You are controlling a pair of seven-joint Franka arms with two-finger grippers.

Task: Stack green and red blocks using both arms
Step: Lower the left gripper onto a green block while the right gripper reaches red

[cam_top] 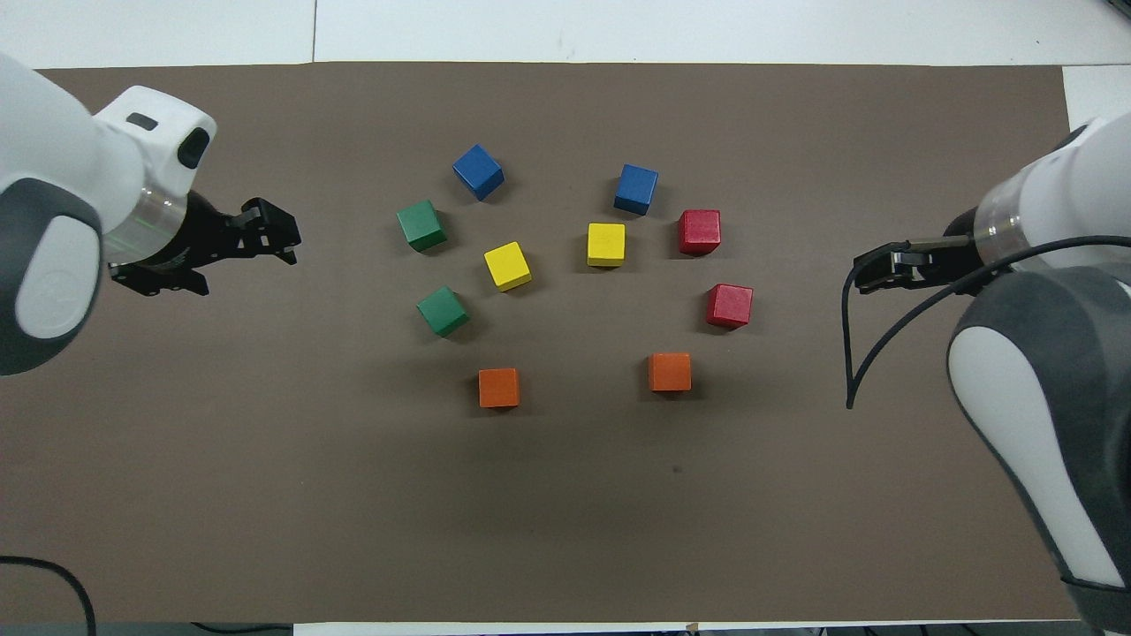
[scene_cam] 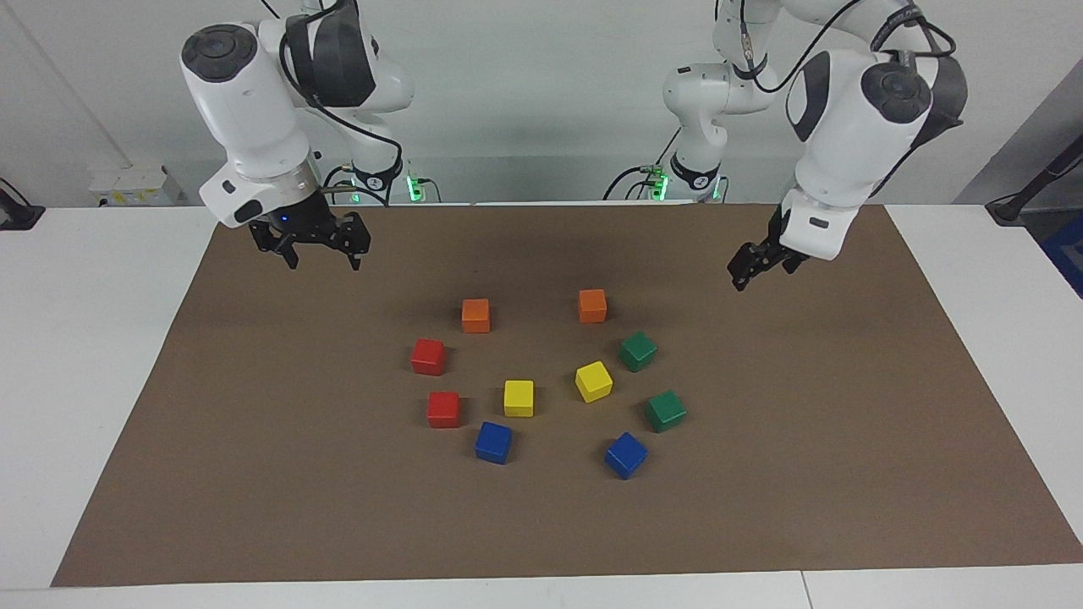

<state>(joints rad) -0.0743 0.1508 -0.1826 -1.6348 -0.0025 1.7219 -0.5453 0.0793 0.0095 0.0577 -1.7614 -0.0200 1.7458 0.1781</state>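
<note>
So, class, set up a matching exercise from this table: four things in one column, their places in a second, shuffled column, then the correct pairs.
Things
1. green blocks
2. red blocks
3. orange blocks
4. blue blocks

Places
A. farthest from the robots
B. toward the right arm's end of the cluster
C. nearest the robots
D. toward the left arm's end of the cluster

Pairs: 1-D, 2-B, 3-C, 4-A

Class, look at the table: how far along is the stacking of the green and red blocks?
Done: nothing; both green blocks and both red blocks lie singly on the brown mat. In hand: nothing; the left tool and right tool hang open over bare mat, each toward its own arm's end. Left: every pickup and both stacks.
</note>
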